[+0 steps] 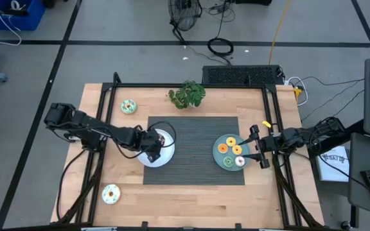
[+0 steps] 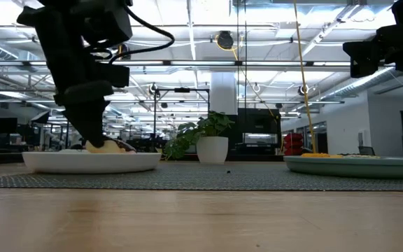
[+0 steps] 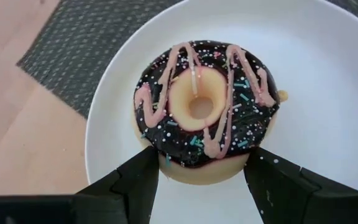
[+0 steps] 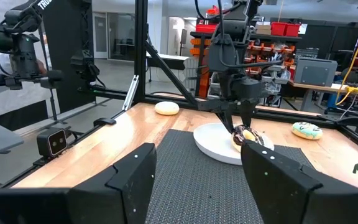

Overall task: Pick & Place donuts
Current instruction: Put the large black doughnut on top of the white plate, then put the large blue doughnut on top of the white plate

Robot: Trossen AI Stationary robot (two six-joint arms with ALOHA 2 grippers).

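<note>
Left gripper (image 3: 197, 177) clamps the choc donut (image 3: 205, 109) on the white plate (image 3: 328, 74), prob. for lifting. Right gripper (image 1: 260, 147) waits w/ open fingers by teal plate (image 1: 221, 160).

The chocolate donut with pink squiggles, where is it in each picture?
High view: hidden under the left gripper, over the white plate at the mat's left side.
Low view: only a pale bit of the chocolate donut shows, at the left on that plate.
Left wrist view: centre, chocolate donut between the jaws.
Right wrist view: right of centre, under the far arm.
Shared landmark: the white plate.
</note>
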